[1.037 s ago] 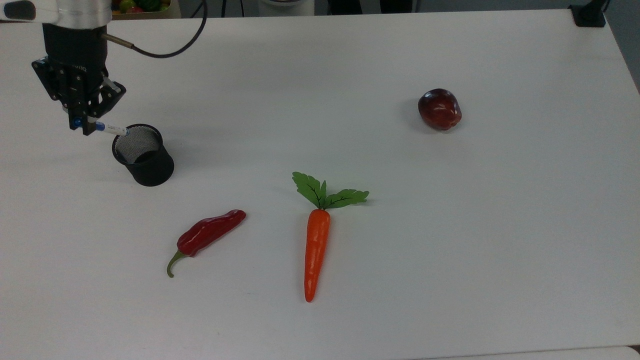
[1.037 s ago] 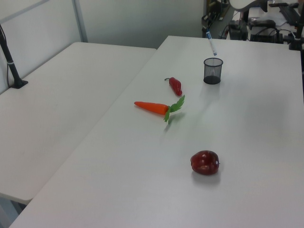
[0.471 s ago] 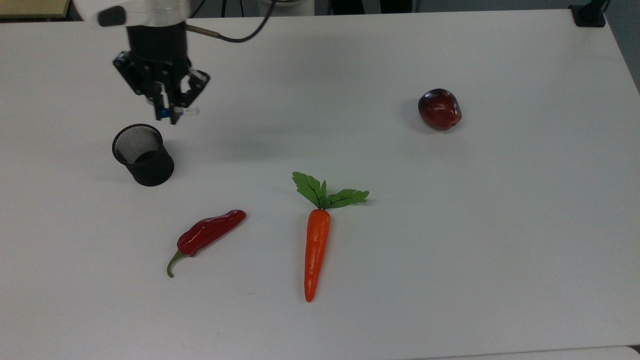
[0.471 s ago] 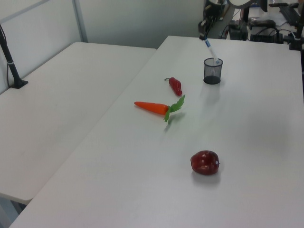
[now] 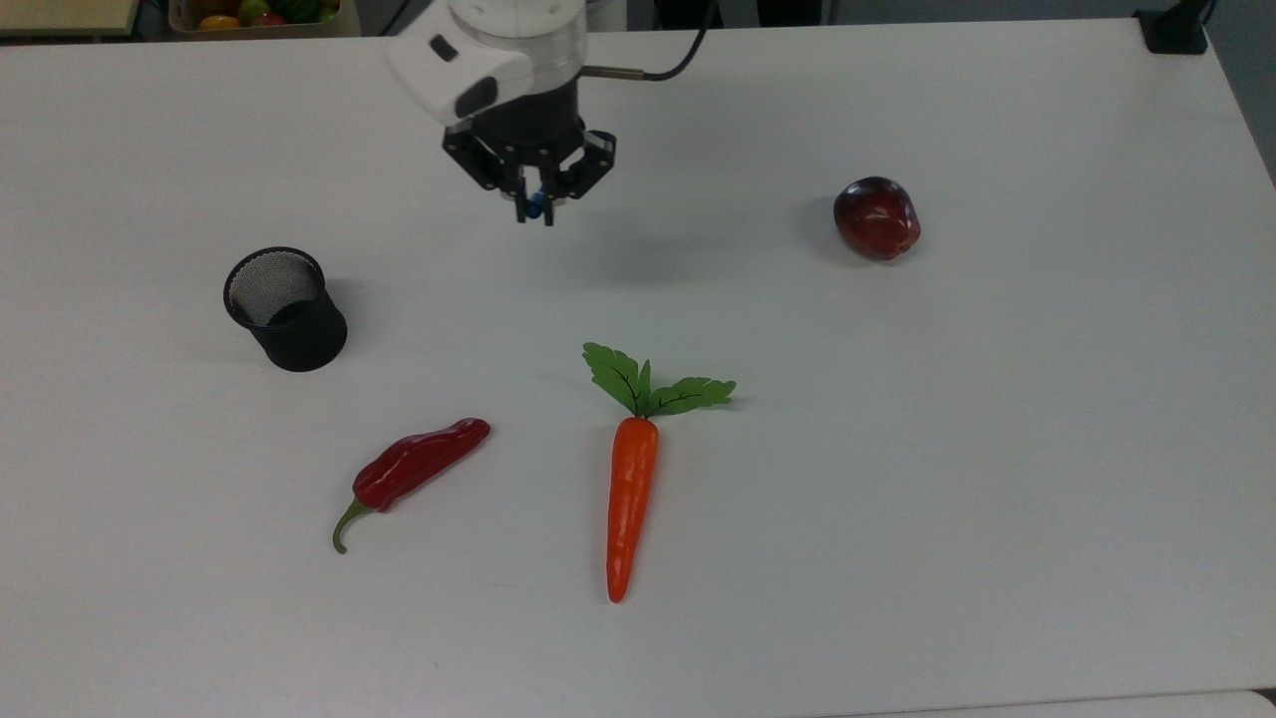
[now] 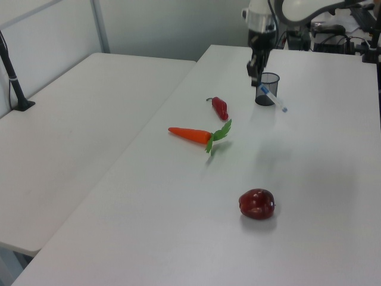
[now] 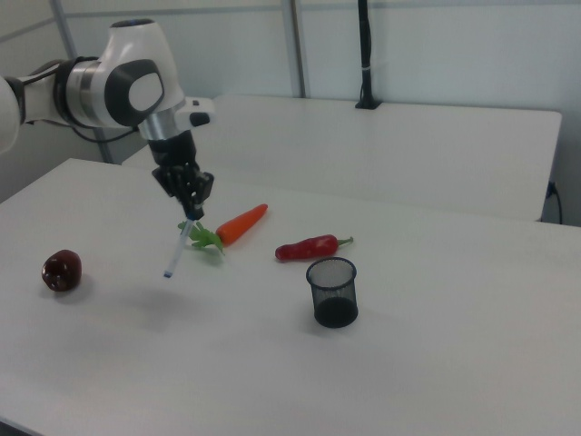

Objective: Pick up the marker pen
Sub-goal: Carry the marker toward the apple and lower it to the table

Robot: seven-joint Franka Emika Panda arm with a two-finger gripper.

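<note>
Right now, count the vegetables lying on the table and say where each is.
2. The carrot lies near the table's middle in the top view; the red chili pepper lies to the top view's left of it, below the black mesh cup.

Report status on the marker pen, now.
Gripper shut on marker pen, held by its capped end, hanging above the table. Pen out of mesh cup. Nothing in the way.

- A robotics lab or test room; plain white table (image 5: 997,449) as the landmark
- A second white table (image 6: 77,137) just beside it; grey partition panels (image 7: 436,45) behind
- Cabled equipment (image 6: 333,33) crowded beyond its far end in the left view
</note>
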